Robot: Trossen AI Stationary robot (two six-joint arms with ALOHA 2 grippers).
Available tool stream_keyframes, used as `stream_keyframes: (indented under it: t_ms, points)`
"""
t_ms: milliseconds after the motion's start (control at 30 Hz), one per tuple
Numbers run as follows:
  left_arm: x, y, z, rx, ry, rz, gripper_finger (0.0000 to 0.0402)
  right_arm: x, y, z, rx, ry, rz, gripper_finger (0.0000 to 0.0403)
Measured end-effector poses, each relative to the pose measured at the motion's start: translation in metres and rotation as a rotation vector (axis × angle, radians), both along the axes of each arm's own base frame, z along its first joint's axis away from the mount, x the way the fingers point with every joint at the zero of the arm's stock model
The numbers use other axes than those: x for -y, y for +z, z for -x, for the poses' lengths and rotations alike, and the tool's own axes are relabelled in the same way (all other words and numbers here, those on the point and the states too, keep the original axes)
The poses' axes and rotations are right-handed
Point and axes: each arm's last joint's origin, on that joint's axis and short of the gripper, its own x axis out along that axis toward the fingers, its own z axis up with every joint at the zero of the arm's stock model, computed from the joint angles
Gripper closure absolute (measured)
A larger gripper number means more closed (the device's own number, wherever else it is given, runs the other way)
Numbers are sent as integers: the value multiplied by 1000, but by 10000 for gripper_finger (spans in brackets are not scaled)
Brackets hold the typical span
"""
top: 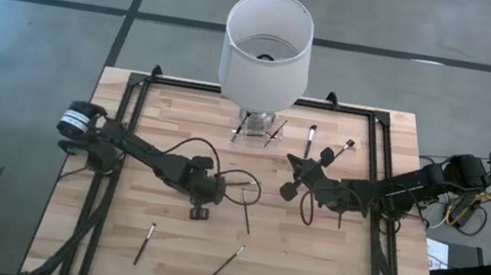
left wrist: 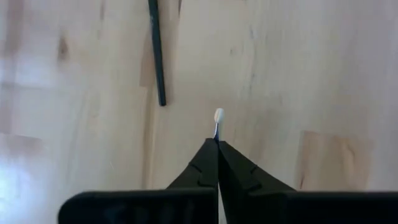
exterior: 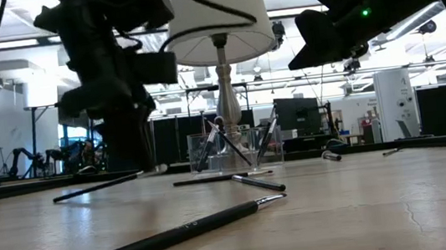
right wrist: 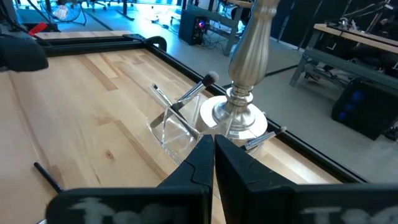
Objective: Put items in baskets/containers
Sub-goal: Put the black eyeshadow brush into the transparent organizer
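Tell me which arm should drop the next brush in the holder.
Left. The left gripper is shut above a brush, pale tip showing; the right gripper faces the holder but shows none.

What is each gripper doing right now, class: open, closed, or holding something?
Left gripper: closed, holding nothing.
Right gripper: closed, holding nothing visible.

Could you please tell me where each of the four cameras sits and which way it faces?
High: above, facing down; table, both arms, lamp.
Low: at tabletop height, looking across brushes to the clear holder; arms overhead.
Left wrist: on the left tool, shut above a brush, facing the wood.
Right wrist: on the shut right tool, facing the holder.
Low and right wrist share holder and lamp.
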Motion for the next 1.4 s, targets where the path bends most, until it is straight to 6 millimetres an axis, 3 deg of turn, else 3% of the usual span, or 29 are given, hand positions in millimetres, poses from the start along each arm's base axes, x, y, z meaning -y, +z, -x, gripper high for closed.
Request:
stream_keyframes:
  t_ms: [267, 633, 967, 1400]
  points:
    - [0, 10, 2, 44, 7, -13, 400, 0, 0, 0, 0, 0, 0, 394]
    - [1, 6, -6, 91, 47, -1, 397, 0, 0, 0, 0, 0, 0, 394]
    - [13, -17, -9, 18, -26, -40, 346, 0, 0, 0, 0, 0, 0, 394]
    - [20, -30, -11, -2, -76, -169, 342, 0, 0, 0, 0, 0, 0, 394]
